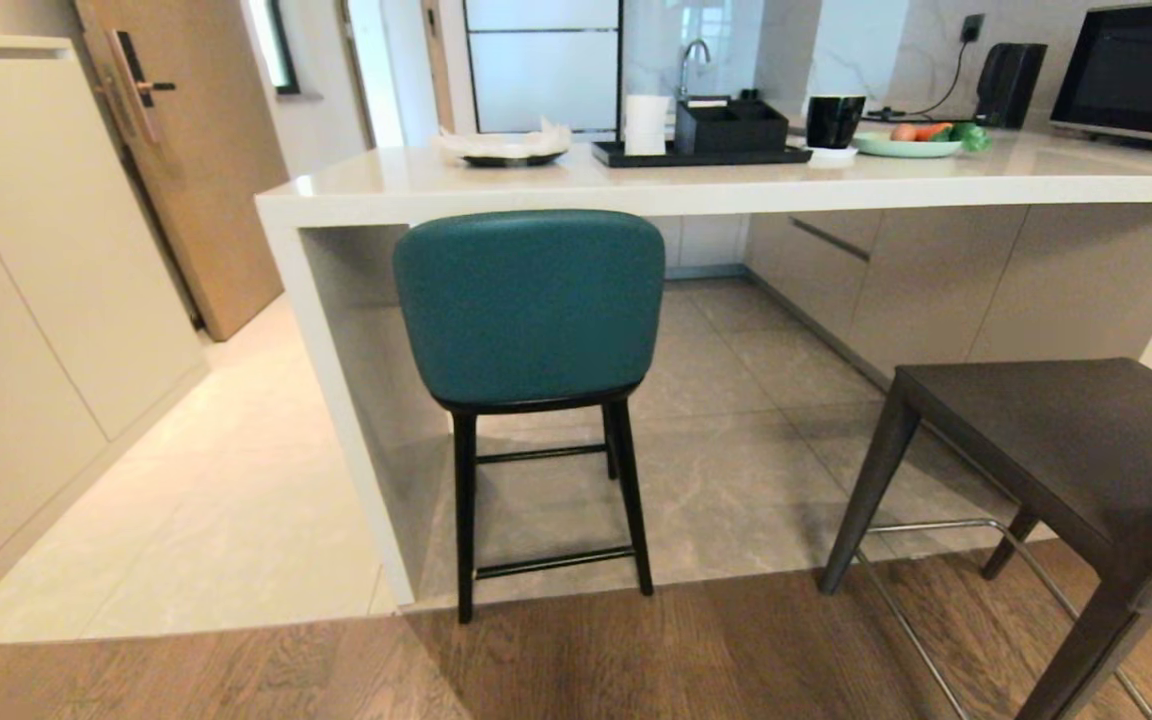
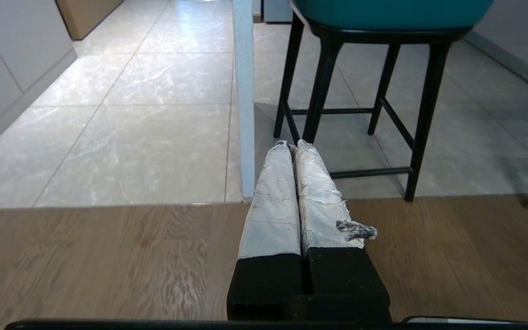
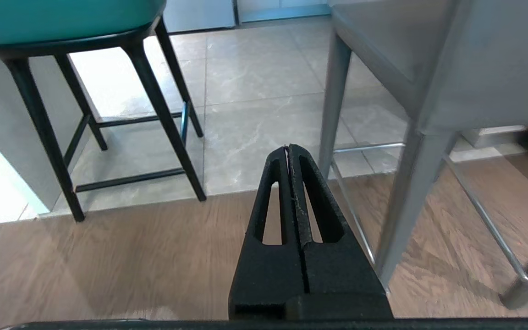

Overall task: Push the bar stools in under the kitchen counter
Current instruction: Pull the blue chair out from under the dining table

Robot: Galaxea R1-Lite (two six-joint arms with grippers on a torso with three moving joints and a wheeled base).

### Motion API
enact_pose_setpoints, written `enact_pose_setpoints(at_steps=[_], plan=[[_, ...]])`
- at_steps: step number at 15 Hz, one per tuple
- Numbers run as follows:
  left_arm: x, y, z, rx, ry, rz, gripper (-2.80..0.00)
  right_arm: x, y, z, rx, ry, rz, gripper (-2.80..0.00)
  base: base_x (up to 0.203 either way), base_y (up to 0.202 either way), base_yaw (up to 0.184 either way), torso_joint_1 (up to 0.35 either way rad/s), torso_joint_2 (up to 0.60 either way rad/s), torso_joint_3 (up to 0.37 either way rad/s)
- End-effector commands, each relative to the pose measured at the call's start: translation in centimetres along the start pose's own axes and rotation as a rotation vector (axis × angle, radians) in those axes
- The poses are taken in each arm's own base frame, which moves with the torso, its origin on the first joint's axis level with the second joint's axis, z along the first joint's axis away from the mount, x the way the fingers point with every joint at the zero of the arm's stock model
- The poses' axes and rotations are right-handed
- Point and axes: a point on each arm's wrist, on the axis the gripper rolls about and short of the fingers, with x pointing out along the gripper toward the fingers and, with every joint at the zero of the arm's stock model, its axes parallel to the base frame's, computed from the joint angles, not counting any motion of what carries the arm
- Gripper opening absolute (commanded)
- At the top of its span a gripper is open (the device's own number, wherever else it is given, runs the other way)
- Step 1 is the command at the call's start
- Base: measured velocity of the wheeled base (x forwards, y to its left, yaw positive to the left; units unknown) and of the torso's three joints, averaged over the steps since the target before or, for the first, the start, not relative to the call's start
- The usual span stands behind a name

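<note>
The teal stool [image 1: 531, 305] with black legs stands at the left end of the off-white kitchen counter [image 1: 736, 185], its back facing me and just under the slab edge. A dark grey stool [image 1: 1066, 450] stands nearer to me at the right, out from the counter, partly over the wood floor. Neither arm shows in the head view. My left gripper [image 2: 290, 145] is shut and empty, hanging low above the wood floor, short of the teal stool's legs [image 2: 319, 87]. My right gripper [image 3: 288, 147] is shut and empty, between the teal stool [image 3: 62, 18] and the grey stool's leg [image 3: 410, 192].
The counter's white end panel [image 1: 336, 400] stands left of the teal stool. On the counter sit a black tray [image 1: 701, 152], a plate of vegetables [image 1: 911, 145] and a microwave [image 1: 1136, 75]. Beige cabinets [image 1: 36, 280] line the left wall; a wooden door [image 1: 196, 150] is beyond.
</note>
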Motion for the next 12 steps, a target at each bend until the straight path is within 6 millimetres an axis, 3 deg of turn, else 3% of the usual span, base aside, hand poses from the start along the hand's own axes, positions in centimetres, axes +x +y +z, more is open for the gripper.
enact_pose_setpoints(at_steps=[1,12], plan=[[0.0,0.0,0.0,0.0,0.0,0.0,-2.8,0.01,0.0,-0.04,0.0,0.002,0.0,-2.8,0.164,0.0,0.0,0.007,-0.01,0.007],[0.01,0.0,0.0,0.0,0.001,-0.001,-2.8,0.01,0.0,-0.04,0.0,0.002,0.0,-2.8,0.194,0.0,0.001,0.003,0.0,0.001]])
